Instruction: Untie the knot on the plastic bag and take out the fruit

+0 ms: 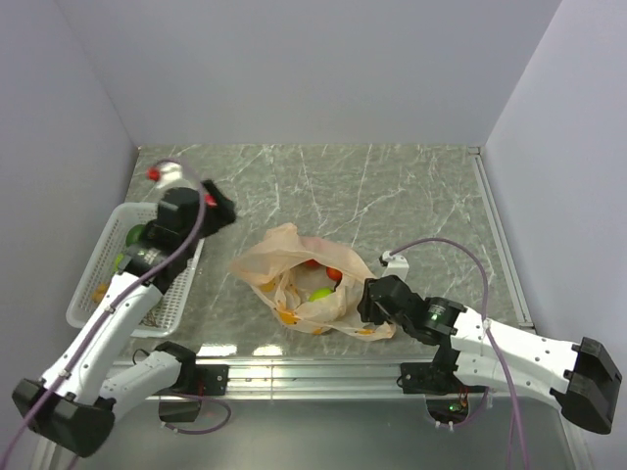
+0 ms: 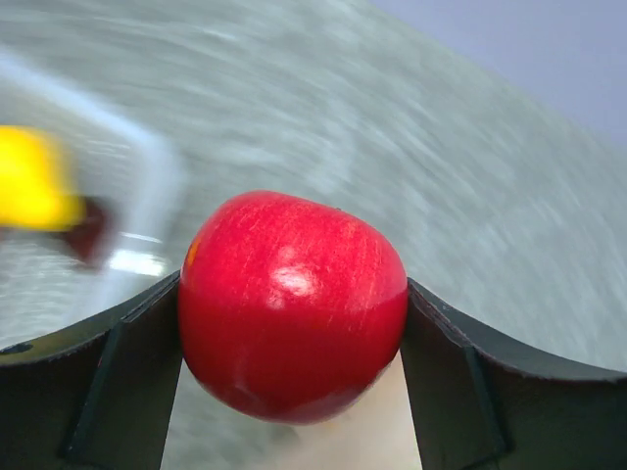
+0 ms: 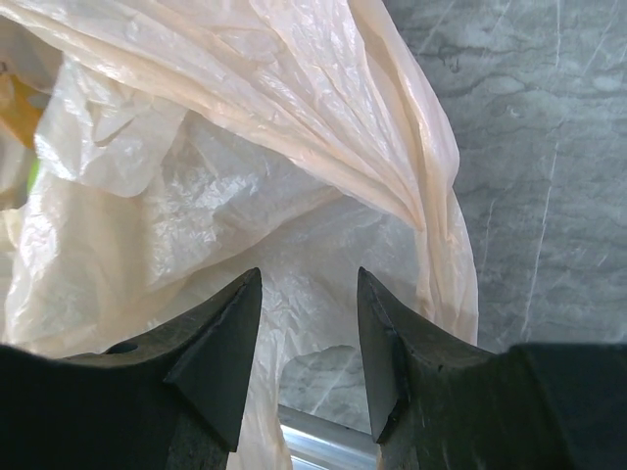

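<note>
— Top external view first: how much room is there?

— Plenty at the back; the table [image 1: 392,186] is bare marble from the bag [image 1: 294,257] to the far wall; a white basket [image 1: 86,294] sits against the left edge, and a metal rail runs along the near edge just below the bag.

— And the bag?

— Centre of the table, mouth open, crumpled; a red fruit [image 1: 333,274] and a green one [image 1: 320,294] show inside; I cannot make out any knot.

— Left gripper [image 1: 211,208]?

— Raised above the basket's far right corner, well apart from the bag; its wrist view shows the jaws clamped on a red apple [image 2: 292,304], one finger [image 2: 118,382] against each side; the background there is blurred, though a yellow thing [image 2: 34,176] sits by the basket rim.

— Right gripper [image 3: 309,323]?

— At the bag's right side; jaws parted a little, holding nothing; crinkled plastic lies right ahead of and beneath the tips, but whether they touch it I cannot tell; bare table shows to the right.
</note>
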`<state>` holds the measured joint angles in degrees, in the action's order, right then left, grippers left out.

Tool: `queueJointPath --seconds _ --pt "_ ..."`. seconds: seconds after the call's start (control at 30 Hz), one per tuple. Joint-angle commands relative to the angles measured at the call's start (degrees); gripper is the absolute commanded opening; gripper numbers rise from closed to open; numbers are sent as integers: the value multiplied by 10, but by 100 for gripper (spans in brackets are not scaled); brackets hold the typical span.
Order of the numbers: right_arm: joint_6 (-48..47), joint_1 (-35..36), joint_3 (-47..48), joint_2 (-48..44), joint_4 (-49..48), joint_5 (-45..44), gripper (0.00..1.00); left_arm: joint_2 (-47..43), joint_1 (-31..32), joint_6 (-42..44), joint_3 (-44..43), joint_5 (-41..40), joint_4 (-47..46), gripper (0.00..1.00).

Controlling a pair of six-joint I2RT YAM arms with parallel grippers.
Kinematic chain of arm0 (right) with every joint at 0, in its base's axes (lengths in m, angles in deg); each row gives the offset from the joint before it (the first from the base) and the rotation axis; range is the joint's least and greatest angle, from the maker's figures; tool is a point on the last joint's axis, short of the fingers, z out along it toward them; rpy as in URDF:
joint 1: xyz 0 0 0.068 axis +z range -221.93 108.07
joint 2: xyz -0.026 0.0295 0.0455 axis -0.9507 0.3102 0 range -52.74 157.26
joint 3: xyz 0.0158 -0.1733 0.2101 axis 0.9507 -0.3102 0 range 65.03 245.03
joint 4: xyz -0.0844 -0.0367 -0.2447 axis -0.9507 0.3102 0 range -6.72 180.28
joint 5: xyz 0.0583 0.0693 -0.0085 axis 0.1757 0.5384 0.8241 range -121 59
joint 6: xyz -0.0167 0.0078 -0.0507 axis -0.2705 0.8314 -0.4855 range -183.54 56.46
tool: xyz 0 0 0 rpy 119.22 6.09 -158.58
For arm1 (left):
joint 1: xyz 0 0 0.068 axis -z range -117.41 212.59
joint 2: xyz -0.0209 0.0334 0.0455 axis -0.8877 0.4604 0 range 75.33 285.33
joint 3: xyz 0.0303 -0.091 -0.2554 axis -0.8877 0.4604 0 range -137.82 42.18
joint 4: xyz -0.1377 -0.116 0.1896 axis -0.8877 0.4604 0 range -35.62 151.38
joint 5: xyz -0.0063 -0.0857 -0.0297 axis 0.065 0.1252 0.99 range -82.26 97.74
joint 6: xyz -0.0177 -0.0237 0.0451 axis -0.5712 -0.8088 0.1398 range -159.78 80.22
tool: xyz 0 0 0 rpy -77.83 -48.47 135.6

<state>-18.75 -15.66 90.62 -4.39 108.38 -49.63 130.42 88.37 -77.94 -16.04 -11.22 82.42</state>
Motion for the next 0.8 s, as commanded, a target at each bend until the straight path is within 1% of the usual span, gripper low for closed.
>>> queueJointPath --seconds 0.0,0.03,0.07,0.13,0.17,0.2,0.23,0.27,0.3,0.37,0.4,0.67,0.7,0.73,0.77 --pt "-9 4 30 -19 8 -18 51 -17 -128 -24 28 -45 46 18" --pt "-10 3 29 -26 9 -18 51 -20 -157 -23 60 -59 43 20" --pt "-9 5 27 -32 9 -18 51 -22 -204 -16 77 -72 29 21" --pt "-11 3 25 -46 7 -13 51 -24 -236 -16 133 -124 12 25" --pt "-14 4 26 -50 6 -10 51 -24 -276 -8 139 -106 6 27" --pt "-16 4 27 -56 5 -4 51 -22 -293 -7 137 -96 11 32" --pt "-19 5 28 -59 5 -1 51 -22 -301 -8 134 -95 8 35" --pt "-24 4 32 -61 4 -1 51 -22 -303 2 135 -105 2 41" --pt "-28 3 35 -62 5 -2 51 -20 -303 5 133 -108 -3 65" --pt "-36 4 39 -61 6 -3 51 -14 -303 2 131 -116 6 93" --pt "-37 4 41 -60 8 -4 51 -10 -303 3 131 -114 11 99" --pt "-42 3 40 -70 8 -1 51 -41 -302 12 126 -93 18 99" --pt "-41 4 41 -70 10 -3 51 -51 -300 17 123 -83 20 99" --pt "-41 4 41 -69 10 -4 51 -58 -297 22 122 -50 18 99" --pt "-39 5 40 -68 10 -5 51 -67 -283 49 125 -22 -4 97"
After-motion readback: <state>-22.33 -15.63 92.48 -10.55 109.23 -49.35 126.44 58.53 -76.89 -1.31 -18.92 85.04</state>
